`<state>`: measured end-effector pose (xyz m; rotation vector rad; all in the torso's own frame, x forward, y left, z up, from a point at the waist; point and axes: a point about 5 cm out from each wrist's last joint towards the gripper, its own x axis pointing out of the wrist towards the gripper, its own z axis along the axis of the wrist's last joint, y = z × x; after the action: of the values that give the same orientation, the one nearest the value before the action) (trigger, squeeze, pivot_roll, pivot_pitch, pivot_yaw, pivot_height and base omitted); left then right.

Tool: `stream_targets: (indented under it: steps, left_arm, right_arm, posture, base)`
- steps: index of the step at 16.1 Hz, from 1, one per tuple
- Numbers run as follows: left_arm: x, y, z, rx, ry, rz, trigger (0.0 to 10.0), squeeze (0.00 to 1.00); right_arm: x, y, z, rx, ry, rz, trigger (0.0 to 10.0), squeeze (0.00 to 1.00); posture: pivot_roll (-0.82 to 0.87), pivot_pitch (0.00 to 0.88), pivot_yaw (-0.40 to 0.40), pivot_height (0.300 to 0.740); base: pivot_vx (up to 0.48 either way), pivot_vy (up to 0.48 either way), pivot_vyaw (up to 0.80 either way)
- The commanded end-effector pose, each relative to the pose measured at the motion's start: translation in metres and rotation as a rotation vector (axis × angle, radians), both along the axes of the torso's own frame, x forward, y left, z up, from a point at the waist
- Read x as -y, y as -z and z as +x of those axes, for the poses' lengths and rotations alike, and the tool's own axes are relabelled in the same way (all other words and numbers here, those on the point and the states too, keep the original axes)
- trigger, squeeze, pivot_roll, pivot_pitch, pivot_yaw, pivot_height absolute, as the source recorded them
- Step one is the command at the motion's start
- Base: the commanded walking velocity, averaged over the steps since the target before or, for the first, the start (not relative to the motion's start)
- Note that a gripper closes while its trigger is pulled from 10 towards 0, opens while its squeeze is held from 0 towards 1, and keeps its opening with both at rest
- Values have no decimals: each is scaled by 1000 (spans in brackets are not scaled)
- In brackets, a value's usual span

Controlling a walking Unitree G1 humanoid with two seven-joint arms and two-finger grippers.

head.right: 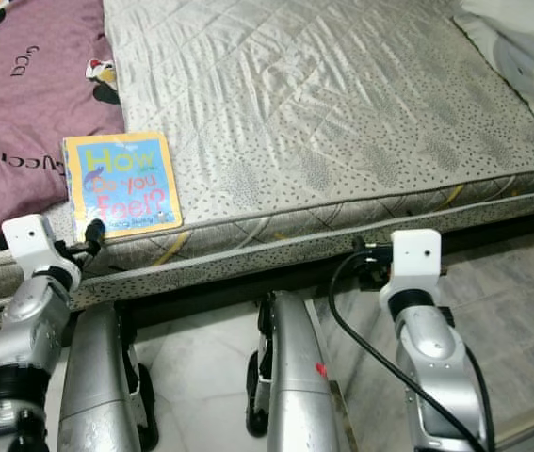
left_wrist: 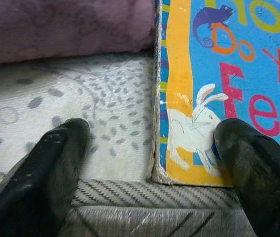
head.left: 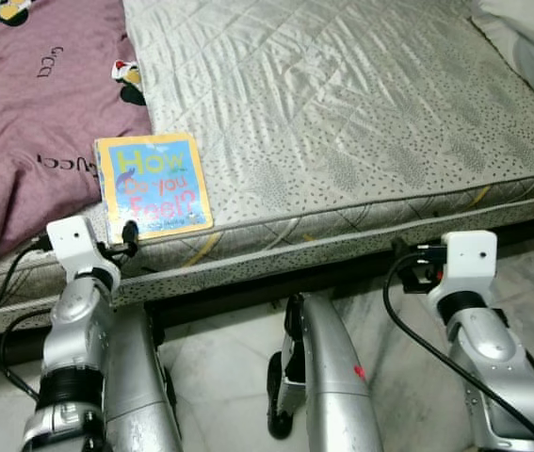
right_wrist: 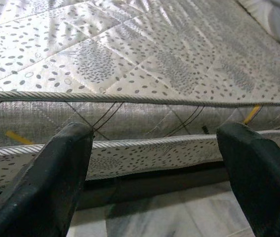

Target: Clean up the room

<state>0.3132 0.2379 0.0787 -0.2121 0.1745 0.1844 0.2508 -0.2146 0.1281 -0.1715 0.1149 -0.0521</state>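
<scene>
Fingers apart, L straddling book corner.

Both eye views look down from the head at the mattress edge; each wrist view sits close against it, the left on the book.

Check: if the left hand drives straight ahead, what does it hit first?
Probably the book: the left hand is open, straddling its near corner at the mattress edge. One finger is already over the cover; contact unclear.
</scene>
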Motion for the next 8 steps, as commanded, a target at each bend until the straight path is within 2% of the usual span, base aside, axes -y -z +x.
stream_targets:
  steps: [1,5,8]
  left_arm:
    - [8,7,2,-21,50,-33,10000,0]
    - [22,-2,15,22,160,-39,10000,0]
    - [26,0,18,5,239,-54,10000,0]
  right_arm:
    - [5,-3,-2,-2,17,-19,10000,0]
    - [6,-6,2,11,25,-26,10000,0]
    - [5,-6,5,16,29,-24,10000,0]
  posture:
    - [-132,263,-131,502]
    - [-134,252,-122,502]
    - [-130,236,-119,502]
  base:
    - [0,0,0]
    - [0,0,0]
    - [0,0,0]
